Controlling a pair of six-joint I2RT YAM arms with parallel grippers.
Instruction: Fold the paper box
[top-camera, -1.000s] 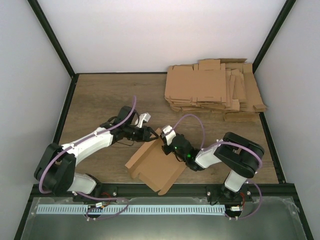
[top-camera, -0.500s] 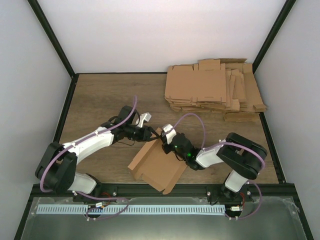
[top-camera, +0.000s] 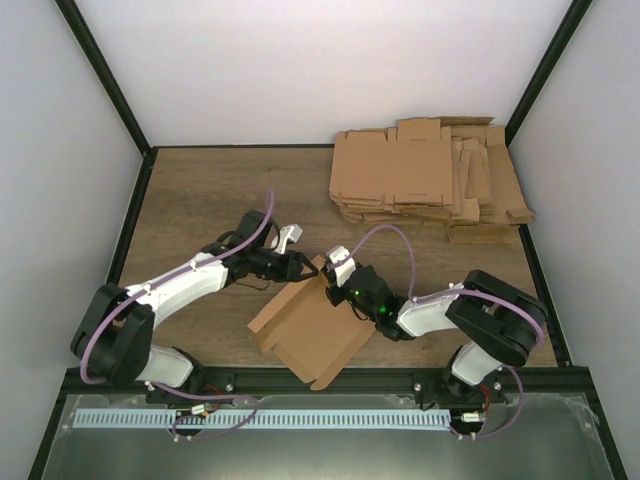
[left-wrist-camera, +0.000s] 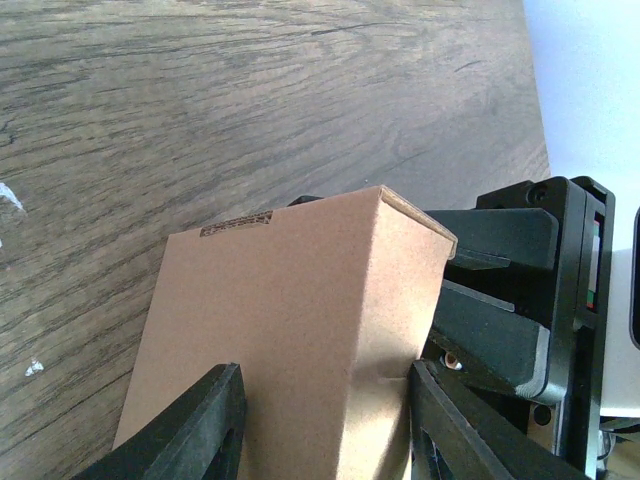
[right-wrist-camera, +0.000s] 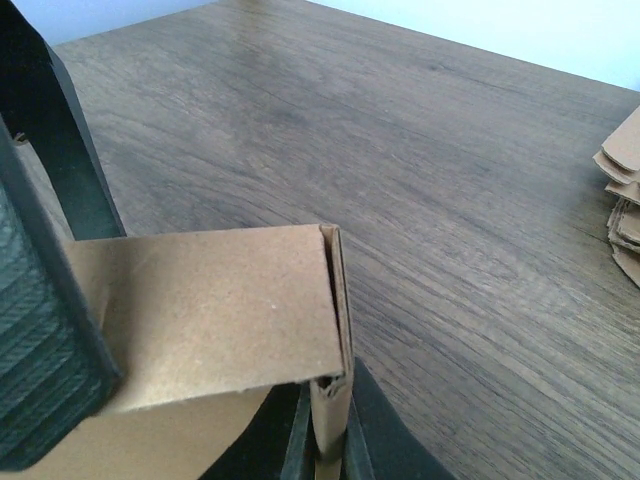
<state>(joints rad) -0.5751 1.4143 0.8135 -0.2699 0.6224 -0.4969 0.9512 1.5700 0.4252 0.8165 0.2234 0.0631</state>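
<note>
1. Overhead, top external view: the paper box (top-camera: 312, 330) lies partly folded on the table (top-camera: 210, 190), near the front edge and between the two arm bases, turned diagonally.
   - Both arms reach inward and meet at the box's far corner.
   - The left gripper (top-camera: 296, 268) is on that corner from the left, and the right gripper (top-camera: 331, 284) is just beside it from the right.
   - A pile of flat cardboard blanks (top-camera: 425, 180) sits at the far right of the table, well apart from the box.
2. Left wrist view: a raised brown panel of the paper box (left-wrist-camera: 290, 320) fills the space between the fingers (left-wrist-camera: 205, 425).
   - The left gripper (left-wrist-camera: 320, 420) stands open around the cardboard, at roughly half spread.
   - The panel's top corner shows a folded-over lip.
   - The right gripper (left-wrist-camera: 455, 285) sits right behind that corner, its black fingers pointing at the cardboard.
   - Bare wood grain lies beyond.
3. Right wrist view: the right gripper (right-wrist-camera: 325, 448) is pinched nearly closed on a thin upright cardboard edge of the paper box (right-wrist-camera: 200, 310).
   - The edge stands on end between the fingers (right-wrist-camera: 375, 440).
   - A flap runs left from that edge to a large black finger of the left gripper (right-wrist-camera: 45, 330), which presses against it.
   - The edge of the blank pile (right-wrist-camera: 622, 200) shows at far right.
</note>
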